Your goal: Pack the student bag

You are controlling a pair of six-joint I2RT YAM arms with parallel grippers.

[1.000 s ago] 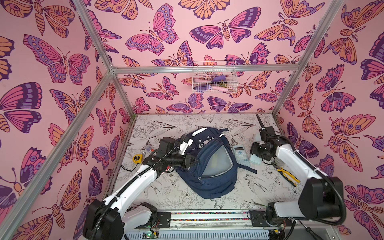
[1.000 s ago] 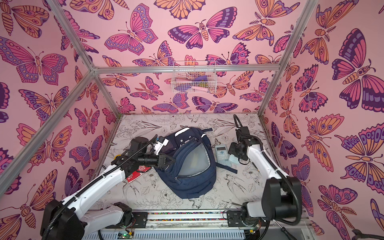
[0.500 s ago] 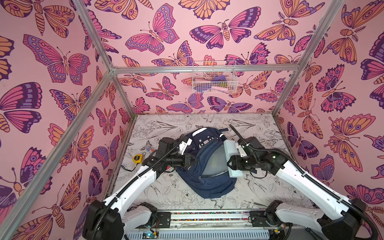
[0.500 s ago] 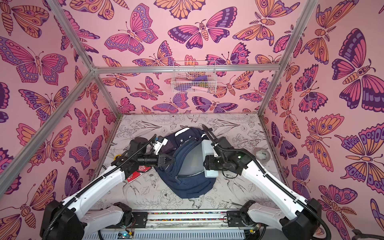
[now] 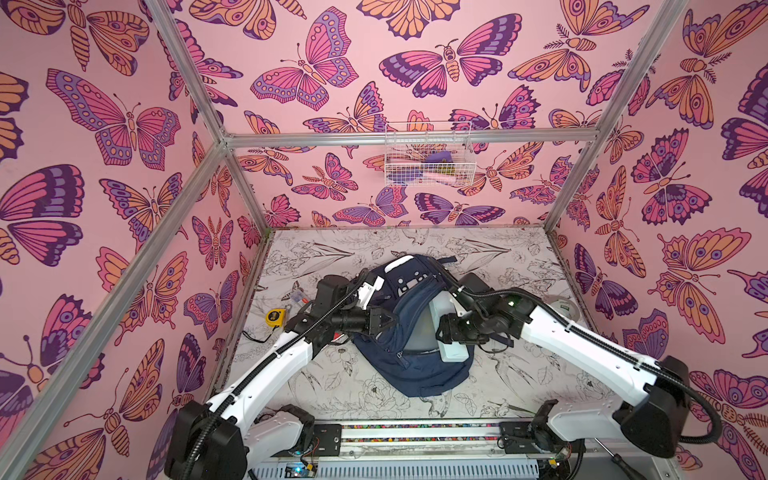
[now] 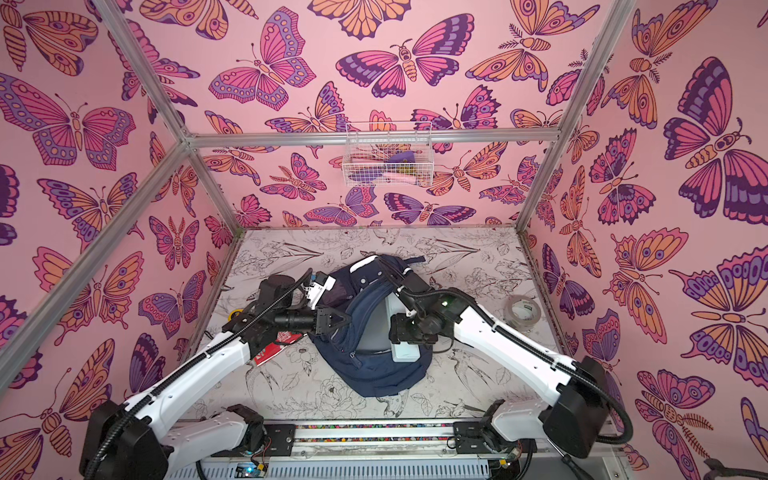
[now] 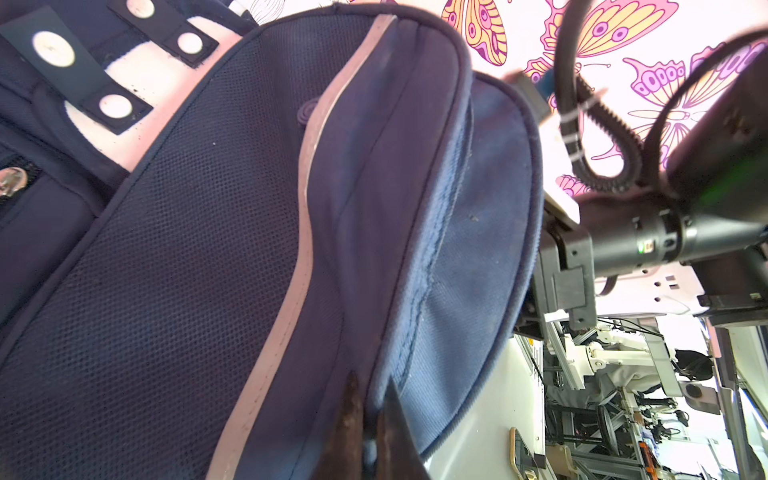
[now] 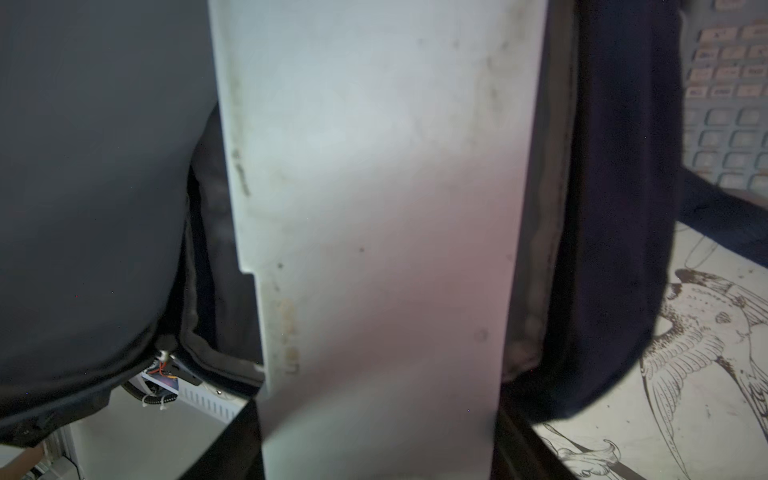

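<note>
The student bag (image 5: 415, 368) (image 6: 374, 374), a navy backpack, lies in the middle of the table in both top views with its main opening held apart. My left gripper (image 5: 388, 322) (image 6: 345, 322) (image 7: 370, 436) is shut on the edge of the bag's front panel (image 7: 415, 249) and lifts it. My right gripper (image 5: 442, 332) (image 6: 397, 332) (image 8: 378, 449) is shut on a flat white box (image 5: 455, 353) (image 6: 405, 353) (image 8: 374, 208). The box is held above the opening, over its right rim, not yet inside.
A calculator (image 8: 727, 104) lies on the table just beside the bag. A yellow tape measure (image 5: 275, 316) and a red packet (image 6: 276, 347) lie at the left. A tape roll (image 5: 561, 305) (image 6: 521, 311) sits at the right. A wire basket (image 5: 428, 162) hangs on the back wall.
My right arm has swung from the table's right side to the bag with the white box and brought it to the opening. The left arm has held still.
</note>
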